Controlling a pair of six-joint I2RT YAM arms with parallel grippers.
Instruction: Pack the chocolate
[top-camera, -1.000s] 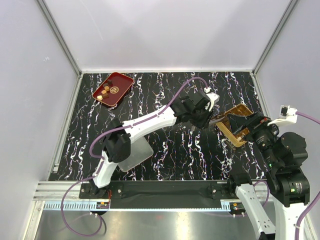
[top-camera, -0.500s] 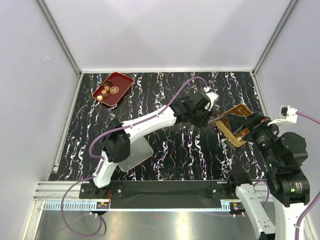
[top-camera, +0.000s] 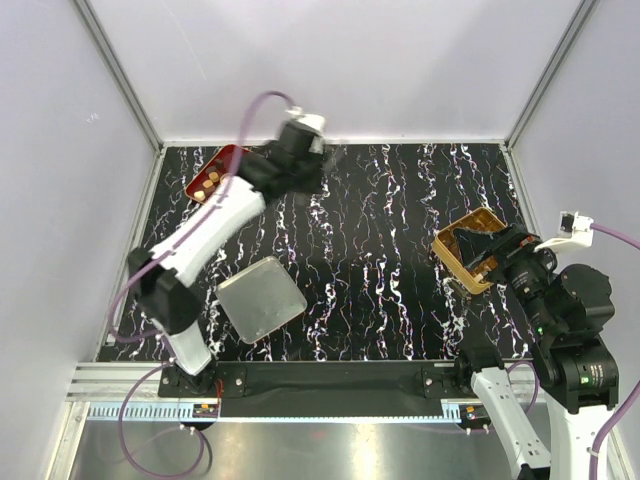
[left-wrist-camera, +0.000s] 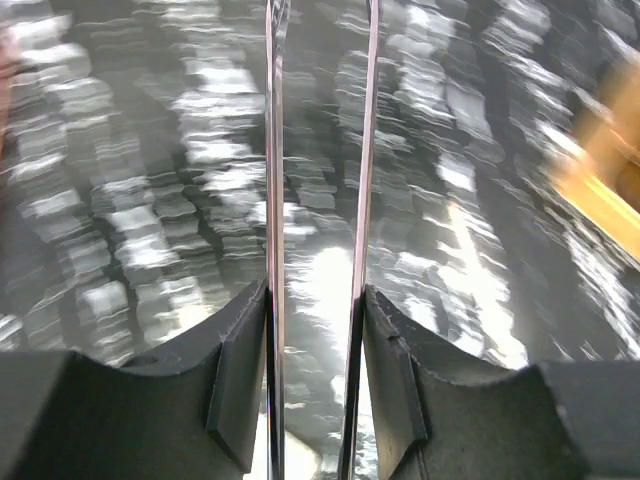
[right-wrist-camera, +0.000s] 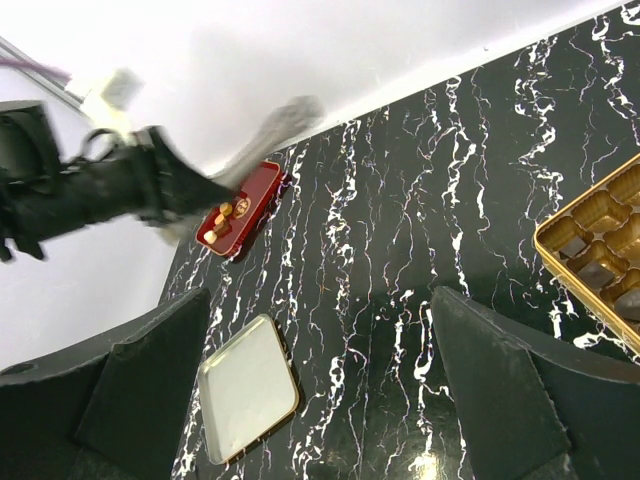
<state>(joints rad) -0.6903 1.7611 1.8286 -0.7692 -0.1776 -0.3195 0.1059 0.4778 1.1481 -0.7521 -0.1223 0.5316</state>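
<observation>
Several small brown, tan and cream pieces of chocolate (top-camera: 209, 184) (right-wrist-camera: 222, 217) lie on a red tray (top-camera: 226, 156) (right-wrist-camera: 252, 205) at the back left. My left gripper (top-camera: 300, 165) (left-wrist-camera: 315, 290) is motion-blurred just right of the tray. It is shut on thin metal tongs (left-wrist-camera: 275, 200), whose two blades run forward with nothing between them. The gold compartmented box (top-camera: 463, 243) (right-wrist-camera: 600, 245) sits at the right. My right gripper (top-camera: 497, 256) (right-wrist-camera: 320, 360) hovers at the box's near right edge, open and empty.
A square silver lid (top-camera: 262, 298) (right-wrist-camera: 248, 388) lies flat at the front left near the left arm's base. White walls close in the black marbled table (top-camera: 380, 260) at the back and both sides.
The left arm has swung from beside the gold box across to the back left by the red tray, uncovering the silver lid. The right arm has stayed still.
</observation>
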